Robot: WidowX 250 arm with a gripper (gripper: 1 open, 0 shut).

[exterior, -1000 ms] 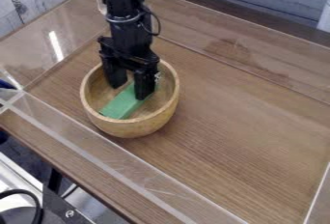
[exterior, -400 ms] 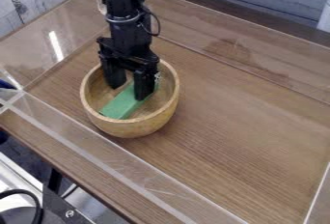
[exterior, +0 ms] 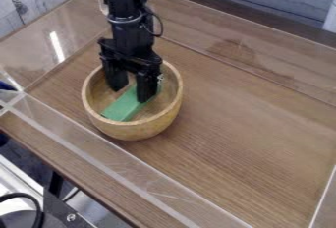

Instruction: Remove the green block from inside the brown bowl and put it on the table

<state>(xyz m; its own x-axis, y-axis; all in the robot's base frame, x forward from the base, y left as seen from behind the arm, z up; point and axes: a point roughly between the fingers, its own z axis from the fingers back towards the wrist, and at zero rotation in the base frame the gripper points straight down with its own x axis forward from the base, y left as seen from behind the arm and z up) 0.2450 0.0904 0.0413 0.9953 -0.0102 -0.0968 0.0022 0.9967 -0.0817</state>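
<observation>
a brown wood-grain table [exterior: 250,124] is lying between clear acrylic walls [exterior: 79,168] — no writing is showing — the gripper [exterior: 133,90] is hanging wide open, holding nothing.

We see a brown bowl [exterior: 133,117] of pale, smooth wood holding a matt green block [exterior: 125,107]. The bench [exterior: 250,124] shows brown wood grain with a slight sheen, edged by clear glossy acrylic walls [exterior: 79,163]. The gripper [exterior: 134,87] looks matt black.
</observation>
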